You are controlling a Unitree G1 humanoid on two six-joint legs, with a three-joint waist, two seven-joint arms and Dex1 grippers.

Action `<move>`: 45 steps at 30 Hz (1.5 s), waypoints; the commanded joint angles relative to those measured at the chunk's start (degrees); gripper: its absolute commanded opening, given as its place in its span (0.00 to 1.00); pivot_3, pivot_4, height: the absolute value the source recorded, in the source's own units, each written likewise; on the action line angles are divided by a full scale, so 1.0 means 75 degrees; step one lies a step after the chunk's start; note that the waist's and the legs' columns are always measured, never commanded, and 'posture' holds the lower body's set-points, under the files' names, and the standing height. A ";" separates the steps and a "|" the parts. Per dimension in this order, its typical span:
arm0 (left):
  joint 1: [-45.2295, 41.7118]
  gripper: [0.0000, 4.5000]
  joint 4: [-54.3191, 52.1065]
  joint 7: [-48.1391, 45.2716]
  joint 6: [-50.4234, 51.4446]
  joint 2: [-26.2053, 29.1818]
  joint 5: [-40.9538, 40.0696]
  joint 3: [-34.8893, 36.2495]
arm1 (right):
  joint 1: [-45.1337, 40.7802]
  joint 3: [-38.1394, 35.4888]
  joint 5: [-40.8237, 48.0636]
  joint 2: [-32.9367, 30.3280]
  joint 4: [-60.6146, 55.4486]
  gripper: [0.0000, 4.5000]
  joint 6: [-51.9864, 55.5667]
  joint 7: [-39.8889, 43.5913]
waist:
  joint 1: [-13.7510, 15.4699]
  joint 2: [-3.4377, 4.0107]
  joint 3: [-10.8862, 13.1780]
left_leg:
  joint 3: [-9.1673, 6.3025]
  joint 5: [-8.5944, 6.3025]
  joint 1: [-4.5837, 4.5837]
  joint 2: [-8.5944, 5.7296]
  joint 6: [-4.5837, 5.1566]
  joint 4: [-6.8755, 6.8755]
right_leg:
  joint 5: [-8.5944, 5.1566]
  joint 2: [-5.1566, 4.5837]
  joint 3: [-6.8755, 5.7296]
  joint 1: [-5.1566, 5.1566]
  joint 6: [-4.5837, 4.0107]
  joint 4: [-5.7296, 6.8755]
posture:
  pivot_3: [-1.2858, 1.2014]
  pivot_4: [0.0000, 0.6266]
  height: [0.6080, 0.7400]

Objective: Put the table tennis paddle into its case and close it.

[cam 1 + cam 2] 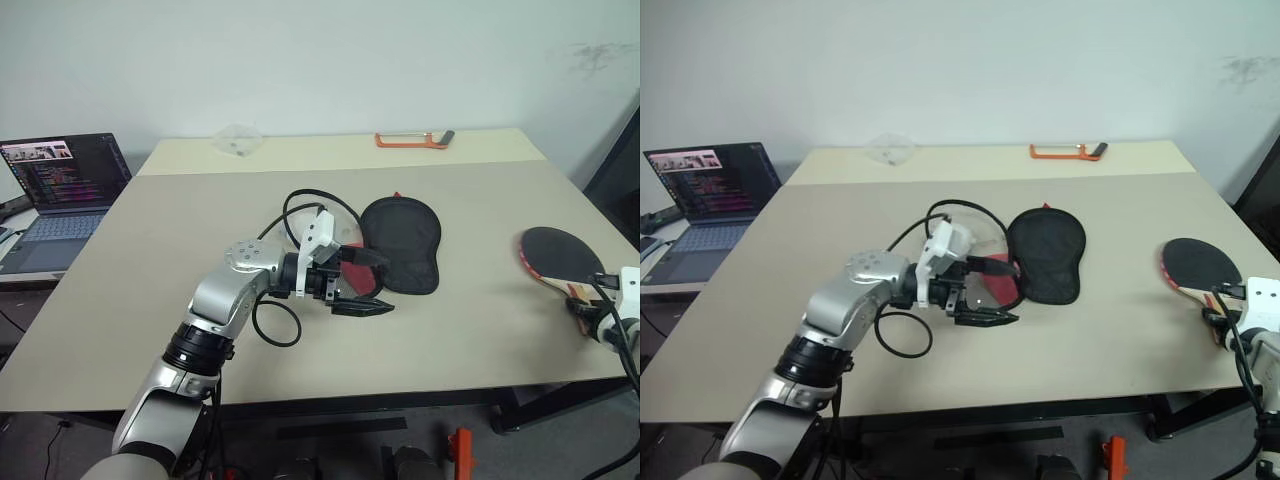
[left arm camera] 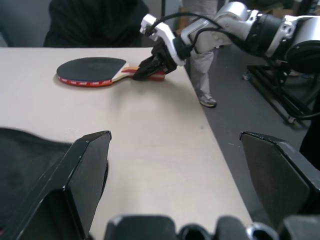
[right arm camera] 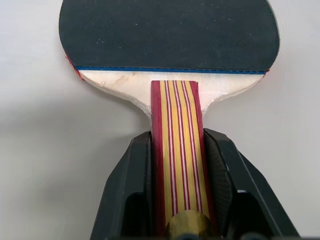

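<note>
The table tennis paddle (image 3: pixel 169 35) lies flat at the surface's (image 1: pixel 200 230) right edge, its handle pinched by the right tool (image 3: pixel 175 200). The left tool (image 1: pixel 362 296) hovers spread beside the case (image 1: pixel 402 243) mid-surface.

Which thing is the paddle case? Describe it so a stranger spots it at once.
Start at the beige table and look to its middle. The case lies flat there, beside the left claw. It is soft black fabric in a paddle shape, unlike the rigid table tennis paddle near the right edge.
</note>
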 commanded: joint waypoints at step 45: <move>0.0474 1.00 -0.0823 0.0364 0.0113 0.0248 -0.0214 0.0245 | -0.1041 0.1487 -0.0006 0.0273 -0.1268 0.84 0.1668 -0.0185 | 0.0151 0.0002 0.0000 | -0.0038 0.0002 -0.0046 -0.0014 -0.0004 0.0002 | 0.0000 -0.0013 -0.0034 -0.0021 0.0000 -0.0023 | 0.52 0.24 1.00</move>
